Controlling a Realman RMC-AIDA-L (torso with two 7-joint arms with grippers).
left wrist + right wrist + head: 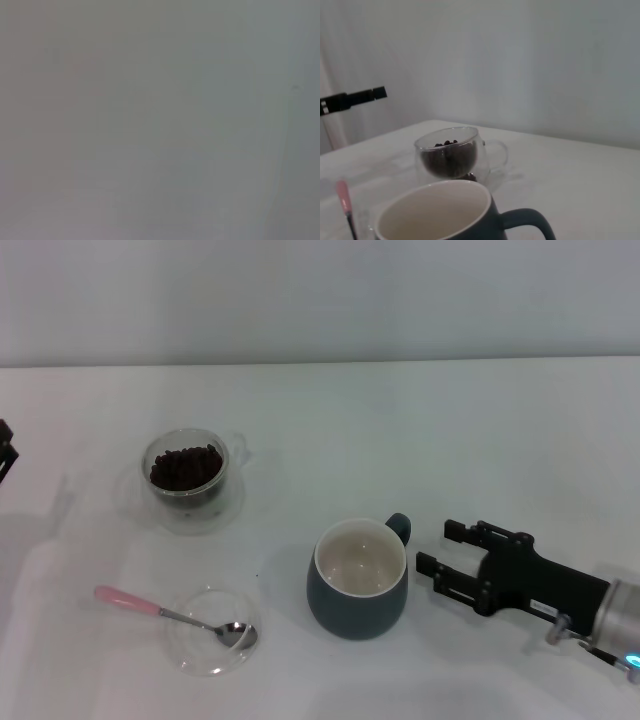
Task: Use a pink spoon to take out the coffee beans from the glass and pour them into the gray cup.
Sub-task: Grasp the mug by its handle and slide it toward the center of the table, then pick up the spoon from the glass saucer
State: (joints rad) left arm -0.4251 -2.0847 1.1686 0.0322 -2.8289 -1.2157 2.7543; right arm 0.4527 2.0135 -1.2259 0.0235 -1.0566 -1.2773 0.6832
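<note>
The glass stands at the left on its clear base, holding a heap of dark coffee beans. In the right wrist view the glass and its coffee beans show behind the gray cup. The gray cup sits mid-table, cream inside, with its handle toward the right. The pink spoon lies with its metal bowl in a shallow clear dish; its handle also shows in the right wrist view. My right gripper is open and holds nothing, just right of the cup's handle. My left gripper sits at the far left edge.
The white table stretches back to a pale wall. A dark part of the left arm shows far off in the right wrist view. The left wrist view shows only a plain grey surface.
</note>
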